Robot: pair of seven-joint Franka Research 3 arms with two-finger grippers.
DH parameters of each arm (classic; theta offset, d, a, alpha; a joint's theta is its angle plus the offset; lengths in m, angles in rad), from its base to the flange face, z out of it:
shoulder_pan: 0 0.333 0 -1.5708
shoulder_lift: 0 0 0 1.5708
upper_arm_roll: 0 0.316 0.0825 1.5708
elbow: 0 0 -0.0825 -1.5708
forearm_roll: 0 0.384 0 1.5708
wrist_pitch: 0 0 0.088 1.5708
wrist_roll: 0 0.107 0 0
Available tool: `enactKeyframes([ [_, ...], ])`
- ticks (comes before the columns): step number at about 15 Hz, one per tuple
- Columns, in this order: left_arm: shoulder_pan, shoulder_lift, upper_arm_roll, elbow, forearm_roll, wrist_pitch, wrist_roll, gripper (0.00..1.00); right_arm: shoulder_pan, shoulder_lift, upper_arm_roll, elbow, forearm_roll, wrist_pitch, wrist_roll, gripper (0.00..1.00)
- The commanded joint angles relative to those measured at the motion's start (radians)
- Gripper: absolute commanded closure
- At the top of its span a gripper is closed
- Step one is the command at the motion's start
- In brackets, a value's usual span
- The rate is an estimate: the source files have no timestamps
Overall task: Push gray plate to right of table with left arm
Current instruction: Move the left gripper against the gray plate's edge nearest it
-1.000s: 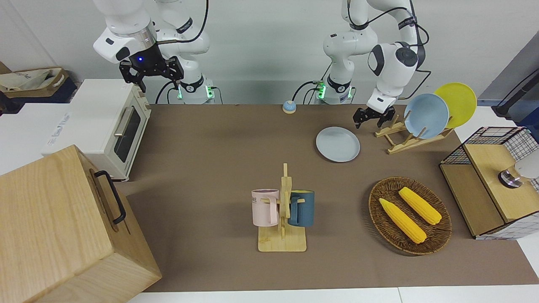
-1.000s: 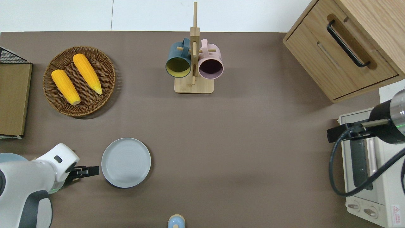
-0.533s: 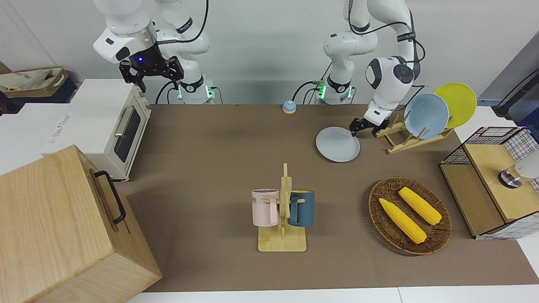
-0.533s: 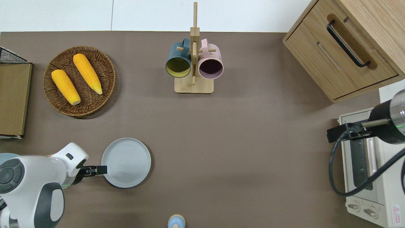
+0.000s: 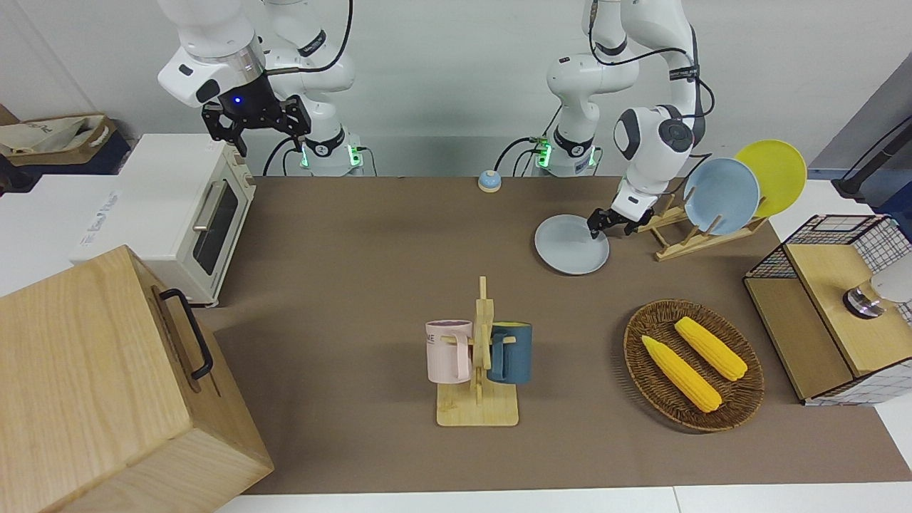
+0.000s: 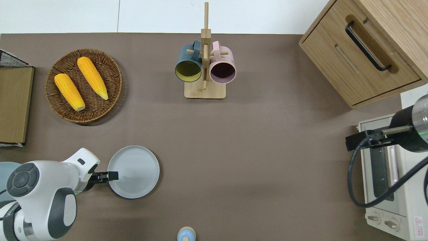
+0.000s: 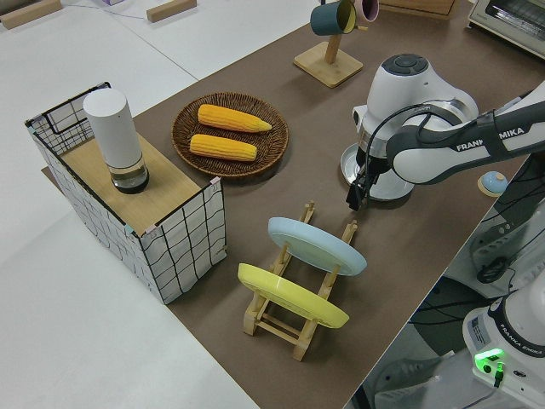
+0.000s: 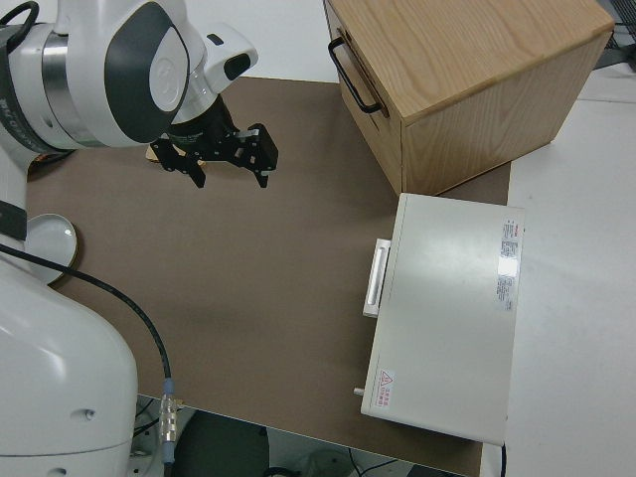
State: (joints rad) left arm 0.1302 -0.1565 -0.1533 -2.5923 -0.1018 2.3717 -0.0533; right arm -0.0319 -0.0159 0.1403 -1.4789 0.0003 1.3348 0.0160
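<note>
The gray plate lies flat on the brown table toward the left arm's end; it also shows in the overhead view and partly in the left side view. My left gripper is open and empty, low at the plate's rim on the side toward the left arm's end. In the overhead view its tip overlaps that rim. I cannot tell whether it touches the plate. It hangs thin and dark in the left side view. My right gripper is parked, open and empty.
A wooden rack with a sky-blue plate and a yellow plate stands beside the left gripper. A wicker basket of corn, a mug rack, a small bell, a toaster oven and a wooden cabinet are around.
My left gripper has come down from beside the plate rack to the gray plate's rim. The plate has not moved. The right arm has not moved.
</note>
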Motion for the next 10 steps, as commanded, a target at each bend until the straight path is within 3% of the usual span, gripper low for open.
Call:
enactKeyframes([
  [1,-0.031,0.012,-0.003,-0.012,-0.012,0.04,-0.063,0.08,-0.019,-0.002,0.016,0.009,0.004,-0.016,0.012,0.017],
  [6,-0.031,0.011,-0.003,-0.012,-0.01,0.04,-0.063,0.64,-0.019,-0.002,0.016,0.009,0.004,-0.016,0.012,0.017],
  [10,-0.031,0.026,-0.003,-0.012,-0.006,0.043,-0.063,0.98,-0.02,-0.002,0.016,0.009,0.004,-0.016,0.012,0.017],
])
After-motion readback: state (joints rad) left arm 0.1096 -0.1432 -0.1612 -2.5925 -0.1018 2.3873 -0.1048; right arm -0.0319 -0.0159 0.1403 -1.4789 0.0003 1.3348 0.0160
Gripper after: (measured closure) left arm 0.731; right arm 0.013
